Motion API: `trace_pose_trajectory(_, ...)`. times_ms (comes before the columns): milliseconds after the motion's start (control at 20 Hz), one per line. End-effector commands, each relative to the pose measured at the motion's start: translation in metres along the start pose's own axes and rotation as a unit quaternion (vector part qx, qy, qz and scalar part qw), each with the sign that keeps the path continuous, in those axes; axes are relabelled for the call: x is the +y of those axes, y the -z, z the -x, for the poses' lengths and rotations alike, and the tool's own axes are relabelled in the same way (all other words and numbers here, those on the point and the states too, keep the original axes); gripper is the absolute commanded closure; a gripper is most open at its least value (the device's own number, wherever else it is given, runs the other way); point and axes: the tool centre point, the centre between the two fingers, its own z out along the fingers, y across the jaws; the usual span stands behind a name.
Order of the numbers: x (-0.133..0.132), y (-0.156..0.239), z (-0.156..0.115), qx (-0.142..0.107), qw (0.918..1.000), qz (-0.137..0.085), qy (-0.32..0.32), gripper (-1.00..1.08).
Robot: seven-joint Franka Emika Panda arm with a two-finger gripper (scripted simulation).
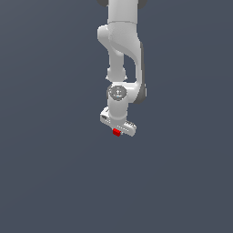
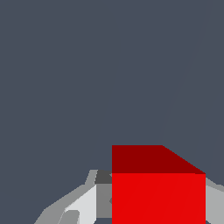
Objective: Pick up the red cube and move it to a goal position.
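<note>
exterior view: white robot arm [image 1: 122, 50] hangs over plain grey ground [image 1: 45, 173], its gripper [image 1: 117, 132] closed snugly on the tiny red cube [image 1: 116, 132], fingers [image 2: 83, 205] touching its sides.

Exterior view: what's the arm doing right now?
A single white Panda arm is handling the red cube. The cube sits at the gripper, and the wrist view shows it between the fingers, so it looks grasped. The plain grey surroundings give no cue to height, and no goal marker is visible.
</note>
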Motion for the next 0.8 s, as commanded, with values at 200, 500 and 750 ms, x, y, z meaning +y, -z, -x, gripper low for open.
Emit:
trace_pose_trajectory(200,-0.007,0.016,-0.004,0.000,1.0000,0.000,0.000,1.08)
trace_pose_trajectory(500,-0.020,0.051,-0.012,0.000,1.0000,0.000,0.000,1.08)
trace_pose_trajectory(750,-0.037,0.092,-0.022,0.000,1.0000,0.000,0.000,1.08)
